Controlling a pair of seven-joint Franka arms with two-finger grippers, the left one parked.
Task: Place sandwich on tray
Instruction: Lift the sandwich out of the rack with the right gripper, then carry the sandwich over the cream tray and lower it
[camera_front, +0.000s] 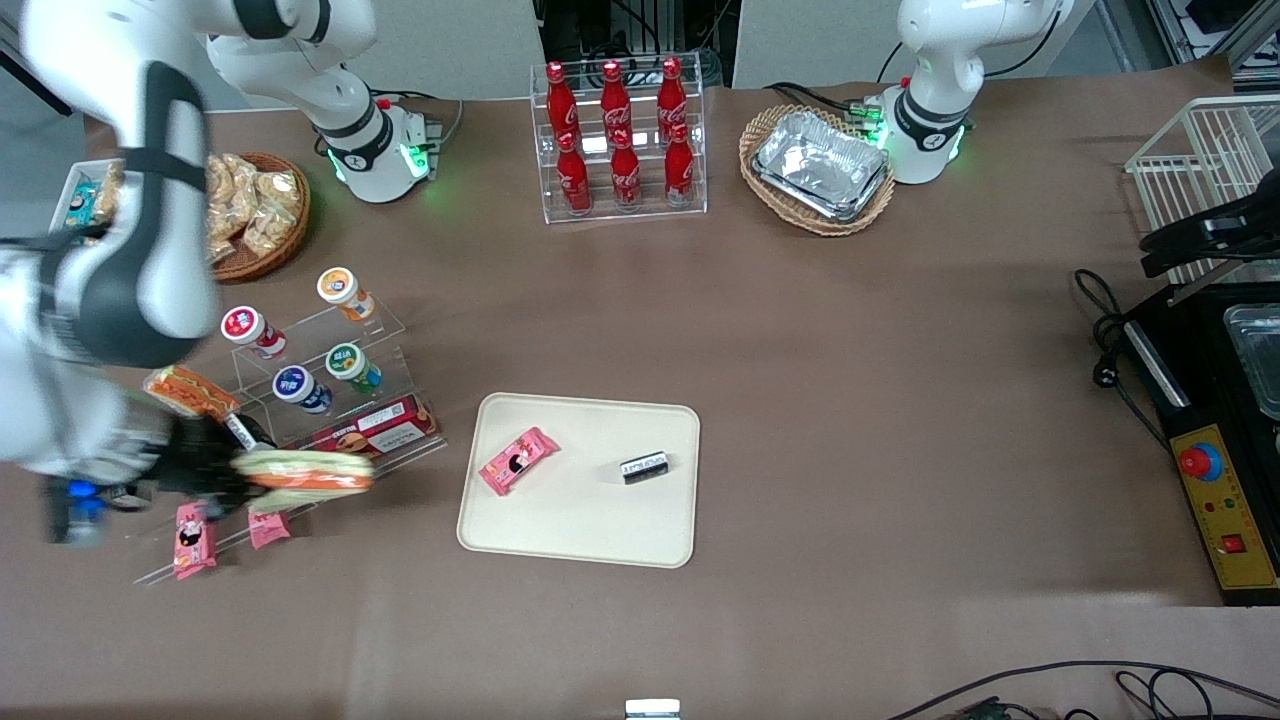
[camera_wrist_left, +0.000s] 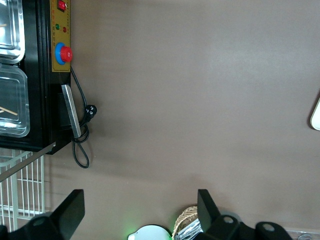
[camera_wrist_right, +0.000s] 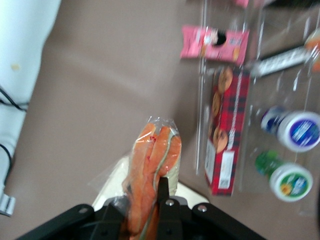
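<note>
Sandwich (camera_front: 305, 476) in gripper (camera_front: 232, 470) points trayward.

The sandwich (camera_front: 305, 478) (camera_wrist_right: 152, 170) is a long wedge in clear wrap, pale bread with an orange stripe and green filling. It is held lengthwise in the gripper (camera_front: 225, 470) (camera_wrist_right: 145, 210), whose fingers clamp one end, and it hangs above the table next to the clear display rack, off the tray. The tray (camera_front: 585, 520) is large, flat and cream-coloured, with rounded corners and a low rim. It lies flat near the middle of the table.
</note>
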